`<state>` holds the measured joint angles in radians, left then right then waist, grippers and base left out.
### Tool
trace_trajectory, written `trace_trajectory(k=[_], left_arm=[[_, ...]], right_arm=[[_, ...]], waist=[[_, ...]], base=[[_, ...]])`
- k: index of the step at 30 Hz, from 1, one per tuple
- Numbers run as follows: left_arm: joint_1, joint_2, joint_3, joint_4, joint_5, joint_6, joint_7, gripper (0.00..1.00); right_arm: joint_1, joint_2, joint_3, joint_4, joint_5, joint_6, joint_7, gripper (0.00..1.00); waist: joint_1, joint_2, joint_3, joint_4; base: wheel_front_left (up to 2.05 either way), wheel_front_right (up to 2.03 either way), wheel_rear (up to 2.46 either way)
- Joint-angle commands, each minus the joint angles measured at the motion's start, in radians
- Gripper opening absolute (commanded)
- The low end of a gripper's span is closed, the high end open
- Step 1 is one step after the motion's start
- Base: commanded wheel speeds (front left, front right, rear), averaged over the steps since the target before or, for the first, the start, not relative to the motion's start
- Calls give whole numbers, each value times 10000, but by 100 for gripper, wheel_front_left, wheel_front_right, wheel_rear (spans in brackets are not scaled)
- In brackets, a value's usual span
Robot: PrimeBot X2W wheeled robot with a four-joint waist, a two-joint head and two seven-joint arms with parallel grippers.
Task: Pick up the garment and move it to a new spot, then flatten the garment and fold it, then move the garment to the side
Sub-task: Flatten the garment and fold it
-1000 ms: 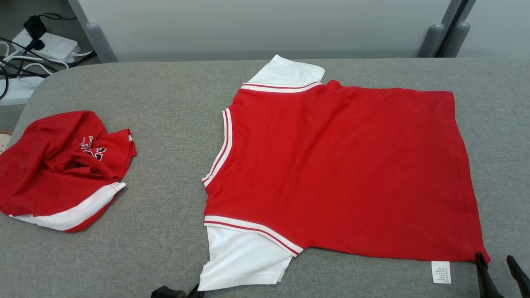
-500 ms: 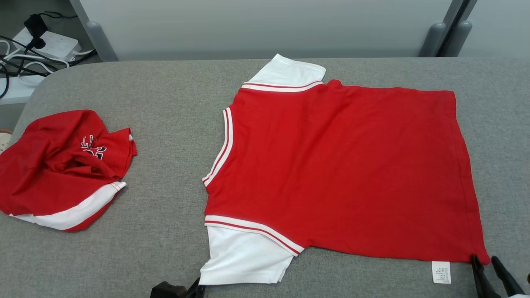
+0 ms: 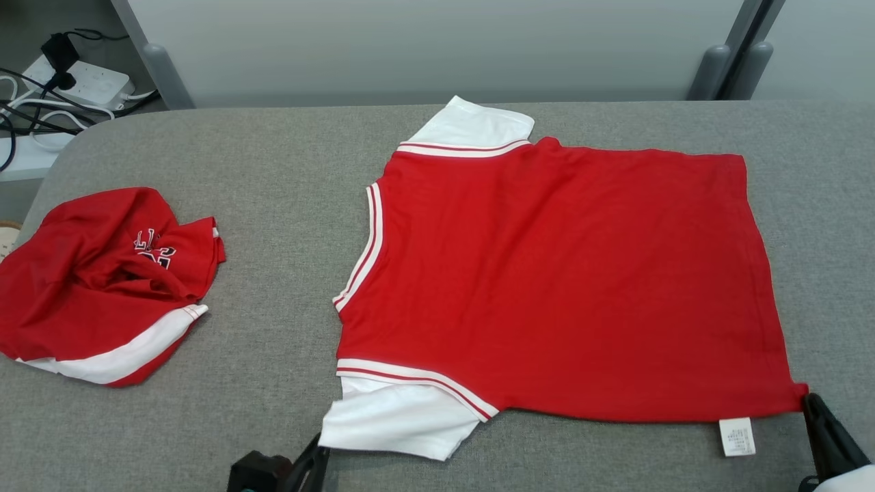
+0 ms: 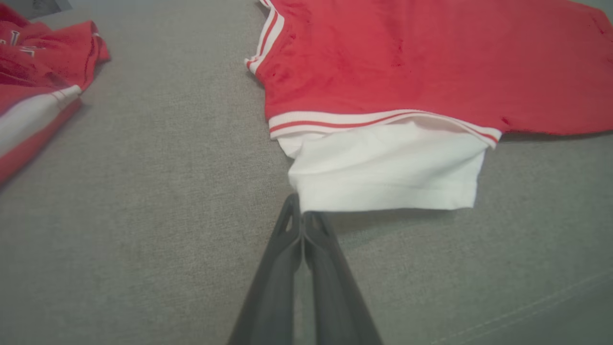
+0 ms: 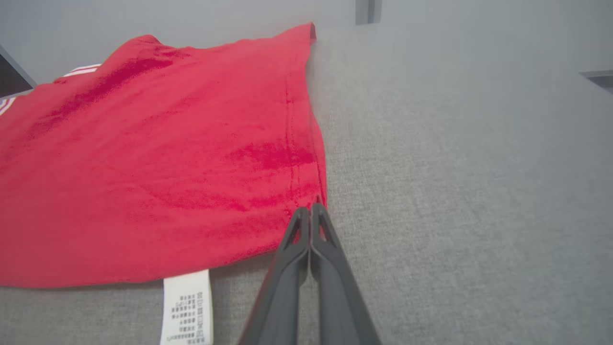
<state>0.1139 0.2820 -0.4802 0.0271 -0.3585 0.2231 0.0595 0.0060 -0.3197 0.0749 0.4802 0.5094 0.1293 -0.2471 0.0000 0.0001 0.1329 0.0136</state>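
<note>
The garment (image 3: 560,280), a red shirt with white sleeves, lies spread flat on the grey table (image 3: 273,178), neck to the left and hem to the right. My left gripper (image 3: 316,447) is shut on the corner of the near white sleeve (image 4: 383,172), whose edge is raised off the cloth. At the near right, my right gripper (image 3: 811,404) is shut on the red hem corner (image 5: 306,191), which is pulled to a point. In the wrist views the left gripper (image 4: 300,214) and right gripper (image 5: 310,211) both have their fingers pressed together at the fabric edge.
A second red and white garment (image 3: 102,287) lies crumpled at the table's left edge. A white care label (image 3: 737,437) hangs from the near hem. A power strip with cables (image 3: 82,78) sits on the floor beyond the back left corner.
My right gripper has shut on the hem corner. Both grippers have moved forward with the near edge, and the sleeve has begun to lift. The head camera has shifted slightly.
</note>
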Motion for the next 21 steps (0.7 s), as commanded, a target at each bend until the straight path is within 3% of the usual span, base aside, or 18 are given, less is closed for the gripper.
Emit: trace_trajectory(k=[1, 12, 21], left_arm=[[-592, 301, 524, -541, -2, 160, -139, 0], [-250, 1291, 1157, -3473, 161, 765, 1028, 0], [1144, 2285, 1214, -5915, 586, 1514, 3095, 0]], right_arm=[[-67, -448, 47, -554, -148, 14, -145, 0], [866, -817, -526, -2778, -371, 14, 833, 0], [2830, -678, -1467, -5295, -13, 14, 2904, 0]], waist=[[0, -1, -56, -27], [0, -1, -372, -20], [0, -1, -370, 108]], base=[[0, 0, 0], [0, 0, 0], [0, 0, 0]])
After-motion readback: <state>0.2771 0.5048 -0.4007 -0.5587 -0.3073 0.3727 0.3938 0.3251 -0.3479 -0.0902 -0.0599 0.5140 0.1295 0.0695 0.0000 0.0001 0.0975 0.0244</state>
